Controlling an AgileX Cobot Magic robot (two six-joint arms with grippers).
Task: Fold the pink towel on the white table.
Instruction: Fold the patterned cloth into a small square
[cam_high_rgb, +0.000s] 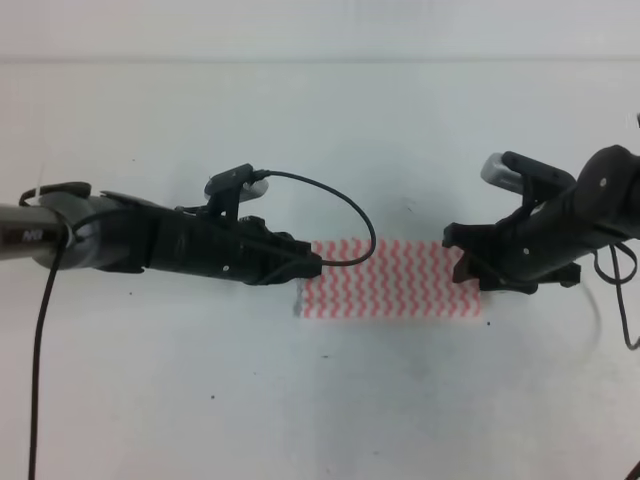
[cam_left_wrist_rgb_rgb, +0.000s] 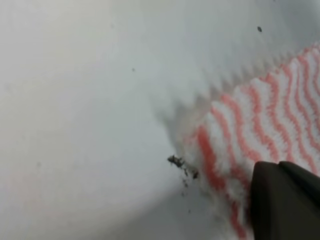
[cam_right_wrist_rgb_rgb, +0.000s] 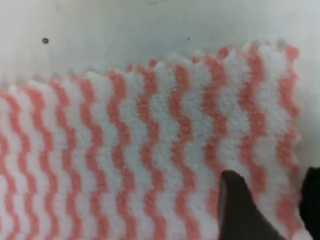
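Two black grippers sat at opposite short ends of the thin rectangular pink-red and white zigzag-striped cloth towel (cam_high_rgb: 390, 278). The left gripper (cam_high_rgb: 308, 266) lay low at the towel's left edge, its tip over the upper left corner; in the left wrist view two dark fingers (cam_left_wrist_rgb_rgb: 285, 200) showed side by side, resting on the fabric near that corner, so its jaws were closed. The right gripper (cam_high_rgb: 466, 268) hung at the towel's right edge. In the right wrist view one dark finger (cam_right_wrist_rgb_rgb: 240, 210) pressed on the cloth close to the right border, with a sliver of a second dark finger (cam_right_wrist_rgb_rgb: 313, 200) just past the edge and a strip of striped fabric showing between them, so these jaws stood apart, straddling the towel's edge.

From there outward, the towel lay flat and spread in a single layer near the middle of the large plain white desk (cam_high_rgb: 320, 130), long side running left to right. A thin black cable (cam_high_rgb: 340, 205) arced from the left arm's camera mount down to the towel's upper left corner. A small cluster of dark crumbs (cam_left_wrist_rgb_rgb: 180, 165) sat on the desk just beside the towel's corner, and a few tiny dark specks dotted the white surface elsewhere.
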